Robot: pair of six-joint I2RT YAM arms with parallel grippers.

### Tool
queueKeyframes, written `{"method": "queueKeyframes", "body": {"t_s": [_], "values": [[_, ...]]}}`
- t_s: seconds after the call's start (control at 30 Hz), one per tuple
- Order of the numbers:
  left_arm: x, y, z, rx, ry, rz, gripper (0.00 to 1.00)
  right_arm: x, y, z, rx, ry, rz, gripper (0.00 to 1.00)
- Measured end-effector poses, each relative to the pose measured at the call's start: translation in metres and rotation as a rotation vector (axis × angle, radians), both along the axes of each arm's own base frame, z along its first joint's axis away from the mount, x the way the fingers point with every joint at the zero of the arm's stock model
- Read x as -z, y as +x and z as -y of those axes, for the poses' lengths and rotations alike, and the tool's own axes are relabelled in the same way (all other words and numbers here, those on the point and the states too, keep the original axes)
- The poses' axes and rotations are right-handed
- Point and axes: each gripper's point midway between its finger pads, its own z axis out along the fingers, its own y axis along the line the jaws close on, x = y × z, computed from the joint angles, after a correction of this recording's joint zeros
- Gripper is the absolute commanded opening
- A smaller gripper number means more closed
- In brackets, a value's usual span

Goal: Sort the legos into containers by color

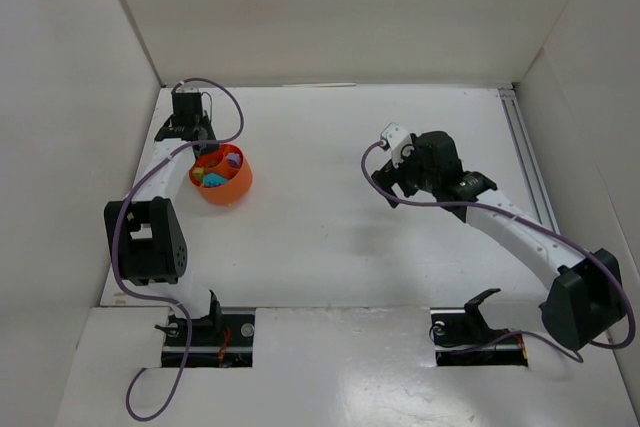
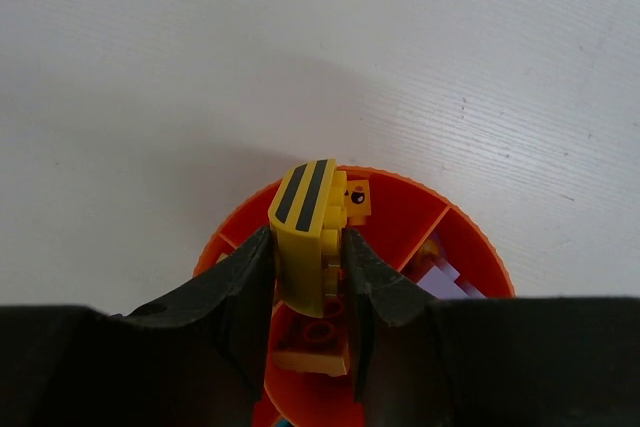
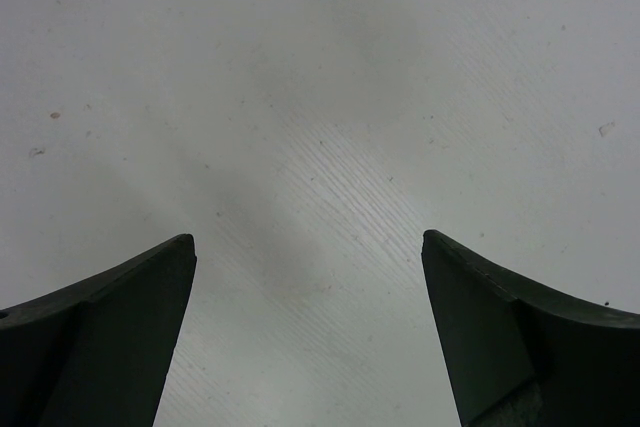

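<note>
Yellow brick (image 2: pixel 308 237), black-striped on top, is pinched between the narrow-set jaws of the left gripper (image 2: pixel 308 252). It hangs just above the bowl (image 2: pixel 400 205), over its far rim. The bowl sits at the far left of the table (image 1: pixel 330 247) and has dividers (image 2: pixel 432 227) splitting it into sections.

Step in hand, as I read it: drop the yellow brick into its colour's section.
- The section under the jaws holds an orange-brown brick (image 2: pixel 318 342). A purple brick (image 2: pixel 436 277) lies in the section to the right. I cannot tell from the wrist view where the yellows go, so check this before release.
- Centre the brick over one section, off the dividers and inside the rim.
- Lower it close before parting the jaws, since a light brick is likely to bounce out.
- Open only slightly, as the fingers sit near the bowl wall and could nudge it.

Edges and room: the left wall (image 1: pixel 60 97) is near the bowl and arm, so there is little slack that way. Withdraw upward or to the right.

Right gripper (image 3: pixel 308 239) hovers over the table with jaws spread wide and nothing held, well apart from the bowl.
</note>
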Motion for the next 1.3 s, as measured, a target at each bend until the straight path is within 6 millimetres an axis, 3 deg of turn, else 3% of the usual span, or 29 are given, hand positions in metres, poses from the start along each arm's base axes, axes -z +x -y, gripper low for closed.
{"method": "queueKeyframes", "body": {"t_s": [0.5,0.83,0.93,1.0,1.3], "values": [[-0.015,-0.014,0.011,0.011,-0.061,0.040,0.04,0.007,0.001,0.004,0.010,-0.010,-0.021,0.98],[-0.010,-0.025,0.012,-0.013,-0.075,0.025,0.04,0.016,0.001,0.001,-0.002,-0.015,-0.051,0.97],[-0.010,-0.026,0.011,-0.025,-0.075,0.021,0.09,0.019,0.001,0.001,-0.004,-0.017,-0.059,0.97],[-0.009,-0.027,0.010,-0.033,-0.074,0.019,0.17,0.021,0.001,0.000,-0.008,-0.018,-0.066,0.97],[-0.010,-0.031,0.007,-0.062,-0.076,0.016,0.17,0.025,0.001,-0.002,-0.015,-0.019,-0.081,0.96]]}}
